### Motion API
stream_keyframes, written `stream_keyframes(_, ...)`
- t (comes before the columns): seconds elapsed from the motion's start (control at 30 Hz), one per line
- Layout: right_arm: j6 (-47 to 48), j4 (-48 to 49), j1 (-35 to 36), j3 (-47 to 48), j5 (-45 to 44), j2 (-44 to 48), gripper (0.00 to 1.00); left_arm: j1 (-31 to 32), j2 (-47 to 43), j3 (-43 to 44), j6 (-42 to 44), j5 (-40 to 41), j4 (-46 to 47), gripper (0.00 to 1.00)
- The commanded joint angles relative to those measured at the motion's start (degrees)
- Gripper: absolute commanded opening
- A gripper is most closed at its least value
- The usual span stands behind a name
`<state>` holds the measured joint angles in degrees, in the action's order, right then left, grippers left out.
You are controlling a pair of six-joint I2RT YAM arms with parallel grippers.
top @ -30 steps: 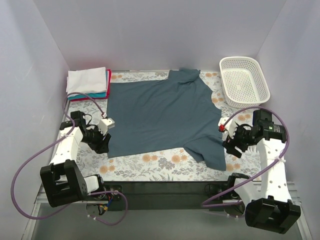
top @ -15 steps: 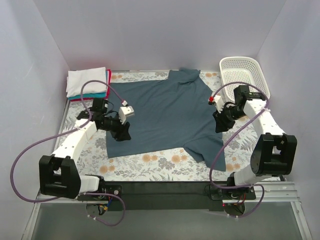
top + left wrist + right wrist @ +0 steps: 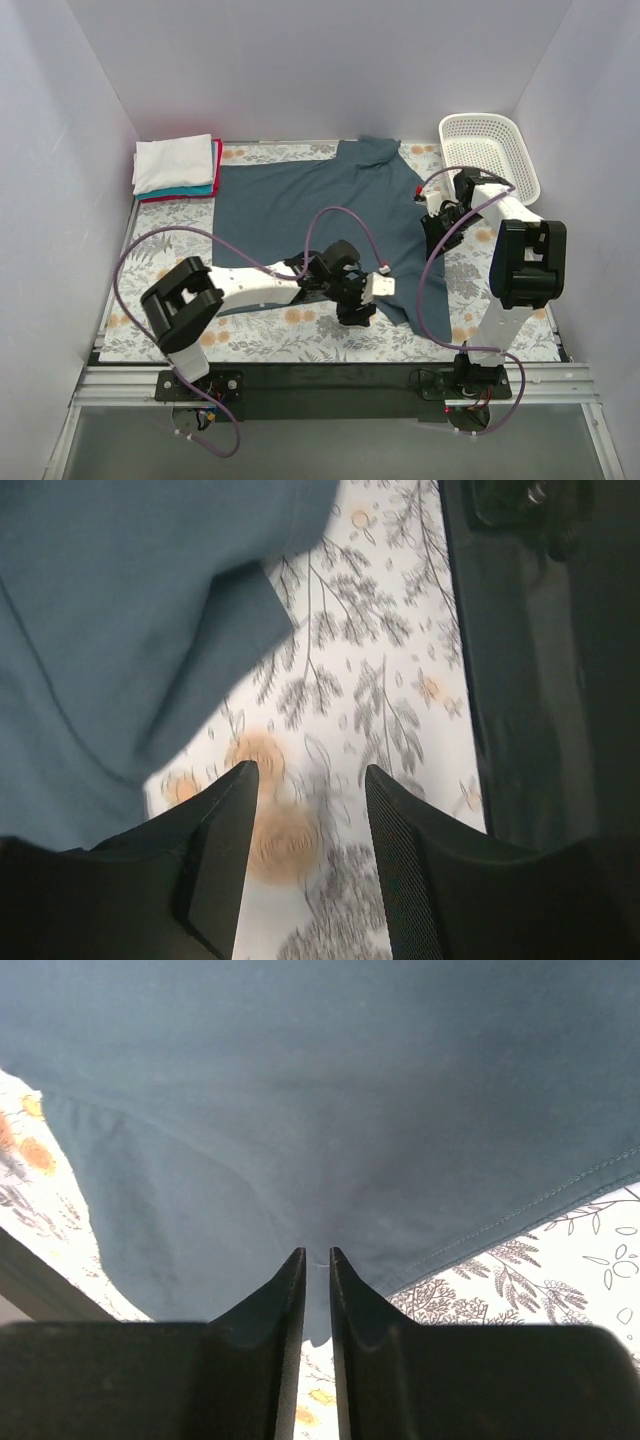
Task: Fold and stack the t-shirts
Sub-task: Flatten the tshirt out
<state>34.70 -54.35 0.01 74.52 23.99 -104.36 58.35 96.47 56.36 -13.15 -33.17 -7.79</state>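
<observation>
A large slate-blue t-shirt (image 3: 310, 210) lies spread flat on the floral mat. My left arm reaches across to its lower right part. The left gripper (image 3: 355, 312) hangs open over bare mat (image 3: 330, 680) just past the shirt's hem, with nothing between its fingers (image 3: 308, 770). The shirt's sleeve (image 3: 100, 630) fills the upper left of that wrist view. My right gripper (image 3: 437, 228) is at the shirt's right edge. Its jaws (image 3: 317, 1252) stand almost together, pinching the blue cloth (image 3: 300, 1080) at their tips. Folded white, teal and red t-shirts (image 3: 177, 165) are stacked at the back left.
A white mesh basket (image 3: 490, 160) stands at the back right corner. The floral mat (image 3: 300, 335) shows along the front and sides of the shirt. A black strip (image 3: 520, 680) borders the mat at the near edge. White walls enclose the space.
The left arm swung from the shirt's left edge across to its lower right hem. The right gripper moved back along the right edge and closed from wide open to nearly shut.
</observation>
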Motion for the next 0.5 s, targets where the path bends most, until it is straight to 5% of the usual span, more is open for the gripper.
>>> stream_keyframes(0.0,-1.83,0.29,-0.19,1.59,-2.1,-1.9,0.2,2.73,5.47,5.68,-3.02,3.37,7.53,0.47)
stream_keyframes(0.47,-2.62,1.53,-1.06,0.8,-2.63,-4.1,0.17,5.99,14.18,8.33,0.14,4.16,15.17,0.45)
